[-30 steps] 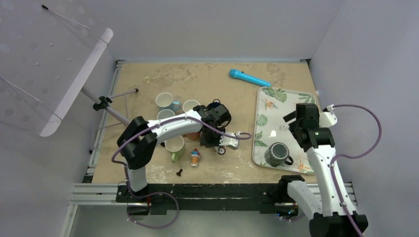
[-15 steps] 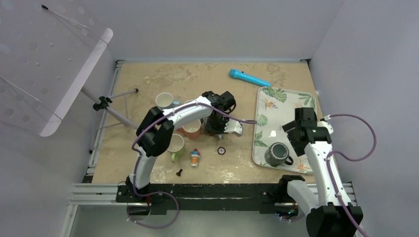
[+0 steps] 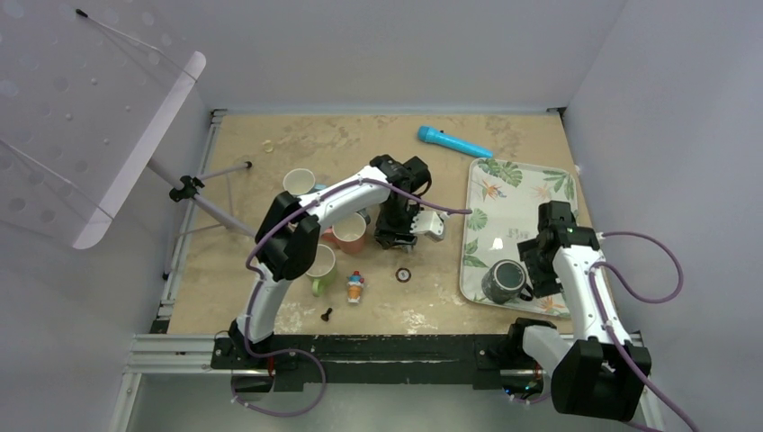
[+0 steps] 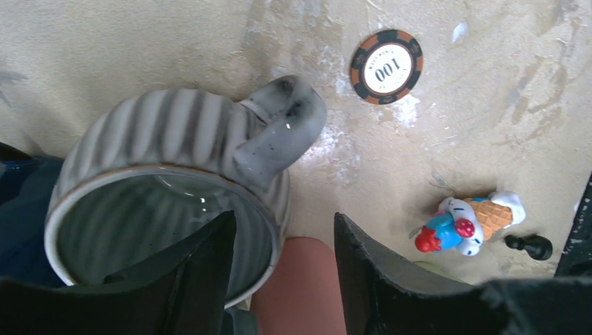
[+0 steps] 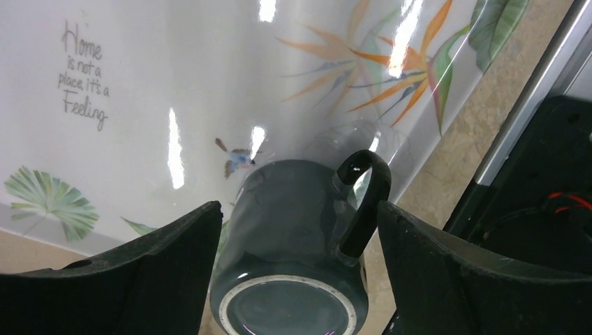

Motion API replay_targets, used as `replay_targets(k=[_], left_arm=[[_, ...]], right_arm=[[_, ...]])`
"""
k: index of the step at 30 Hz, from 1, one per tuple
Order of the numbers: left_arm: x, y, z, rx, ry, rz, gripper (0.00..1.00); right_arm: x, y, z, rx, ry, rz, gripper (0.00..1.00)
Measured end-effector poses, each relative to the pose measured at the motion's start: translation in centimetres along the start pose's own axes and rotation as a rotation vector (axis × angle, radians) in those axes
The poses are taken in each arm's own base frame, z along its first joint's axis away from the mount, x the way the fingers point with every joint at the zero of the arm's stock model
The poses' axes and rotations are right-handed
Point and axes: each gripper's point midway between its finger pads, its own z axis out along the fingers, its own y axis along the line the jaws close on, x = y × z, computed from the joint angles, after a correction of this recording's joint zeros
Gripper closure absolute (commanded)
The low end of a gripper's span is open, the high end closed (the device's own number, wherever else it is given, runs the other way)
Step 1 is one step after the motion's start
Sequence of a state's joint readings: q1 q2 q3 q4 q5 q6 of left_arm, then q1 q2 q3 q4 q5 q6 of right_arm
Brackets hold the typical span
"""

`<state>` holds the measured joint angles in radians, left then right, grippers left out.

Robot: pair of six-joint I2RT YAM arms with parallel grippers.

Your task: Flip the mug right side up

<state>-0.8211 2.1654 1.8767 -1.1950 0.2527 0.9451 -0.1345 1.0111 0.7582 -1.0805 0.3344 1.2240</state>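
Note:
A dark grey mug (image 3: 504, 281) stands upside down, base up, at the near edge of the leaf-print tray (image 3: 517, 193). In the right wrist view the mug (image 5: 293, 237) lies between the wide-apart fingers of my right gripper (image 5: 299, 209), its handle (image 5: 363, 195) close to the right finger; neither finger touches it. My left gripper (image 4: 283, 272) is open over a ribbed light grey mug (image 4: 174, 139) that stands mouth up. One finger is inside the rim and the other is outside. From above, that left gripper (image 3: 396, 229) covers most of the ribbed mug (image 3: 432, 227).
Beside the ribbed mug stand a salmon mug (image 3: 349, 236), a green mug (image 3: 319, 268) and white mugs (image 3: 300, 183). A poker chip (image 4: 386, 66), an ice-cream toy (image 4: 471, 223) and a black pawn (image 4: 528, 244) lie nearby. A blue toy microphone (image 3: 453, 141) lies at the back, a tripod (image 3: 193, 189) at left.
My left gripper carried the ribbed mug back, then opened off it. My right arm came nearer and lower, so its fingers now straddle the dark mug.

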Motion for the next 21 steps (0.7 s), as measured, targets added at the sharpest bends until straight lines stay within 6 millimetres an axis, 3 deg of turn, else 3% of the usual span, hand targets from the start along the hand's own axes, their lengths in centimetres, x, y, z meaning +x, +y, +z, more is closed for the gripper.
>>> replay_targets(k=[7,10,16,21], left_arm=[[-0.8,-1.5,-2.1,-0.008,-0.023,0.022,0.41],[-1.3,-2.2,-3.7,-0.035,-0.044,0.043,0.41],[-1.5,-3.1,-5.1,-0.055,-0.065,0.070,0.41],[-1.1,-3.2,-4.5,-0.050,-0.056,0.068,0.42]], right_arm=[[2.7,-0.1,0.6,0.007,0.124,0.099,0.26],[2.7,0.4,0.5,-0.018,0.128,0.155,0.30],[1.7,3.5,0.8,-0.072,0.112,0.188,0.31],[0.2,8.4,1.3,-0.108,0.107,0.139,0.33]])
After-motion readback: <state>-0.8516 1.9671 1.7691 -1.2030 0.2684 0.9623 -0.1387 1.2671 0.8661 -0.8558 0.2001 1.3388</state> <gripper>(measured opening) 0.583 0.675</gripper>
